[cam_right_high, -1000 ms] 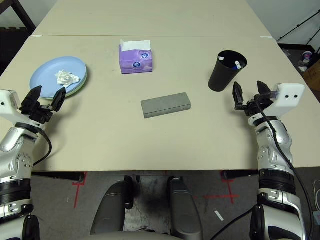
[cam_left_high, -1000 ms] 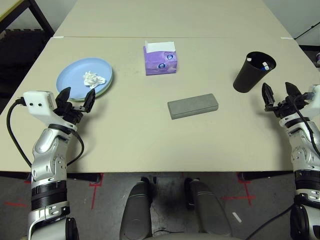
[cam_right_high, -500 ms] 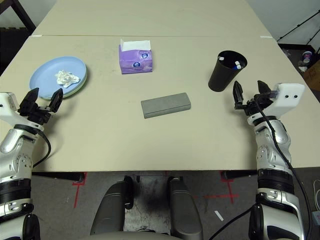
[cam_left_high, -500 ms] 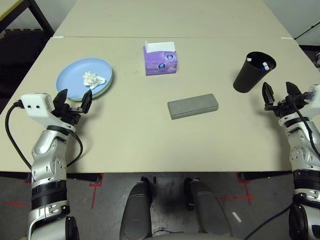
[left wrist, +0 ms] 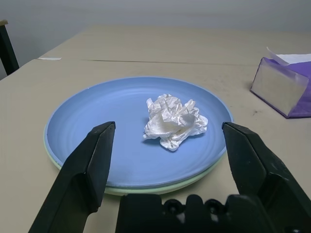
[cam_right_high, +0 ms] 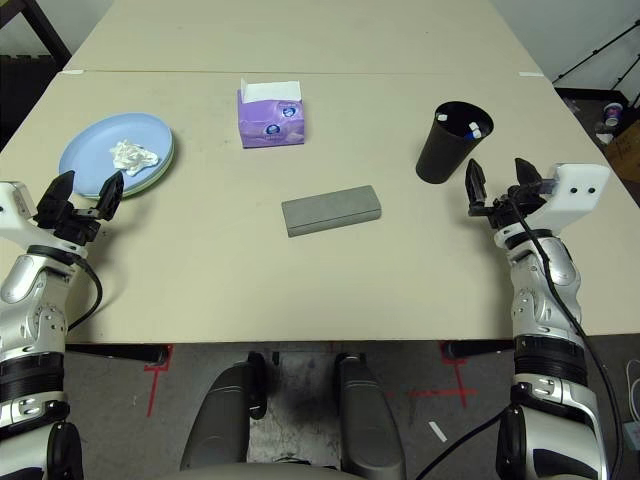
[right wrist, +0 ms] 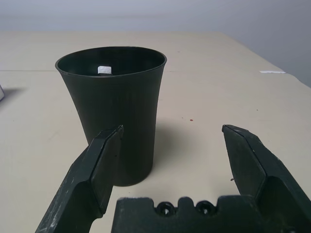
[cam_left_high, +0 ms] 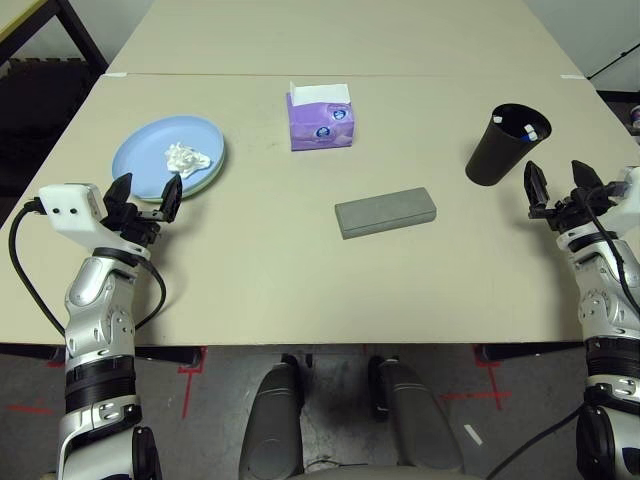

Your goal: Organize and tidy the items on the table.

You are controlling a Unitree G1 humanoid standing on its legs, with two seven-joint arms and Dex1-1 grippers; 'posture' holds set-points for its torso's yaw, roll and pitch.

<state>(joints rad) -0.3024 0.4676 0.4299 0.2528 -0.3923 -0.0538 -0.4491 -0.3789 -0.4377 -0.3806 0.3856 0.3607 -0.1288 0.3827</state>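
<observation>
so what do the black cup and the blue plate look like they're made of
The black cup looks like matte plastic: thin rim, dull even sheen. The blue plate seems smooth plastic or melamine, with a soft satin surface and faint concentric rings; glazed ceramic can't be ruled out.

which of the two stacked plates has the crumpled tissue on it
The light blue plate, the upper one, carries the crumpled tissue; the pale green plate shows just as a rim beneath it.

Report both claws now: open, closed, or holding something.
Left claw: open, holding nothing, just short of the blue plate.
Right claw: open, holding nothing, beside the black cup.
</observation>
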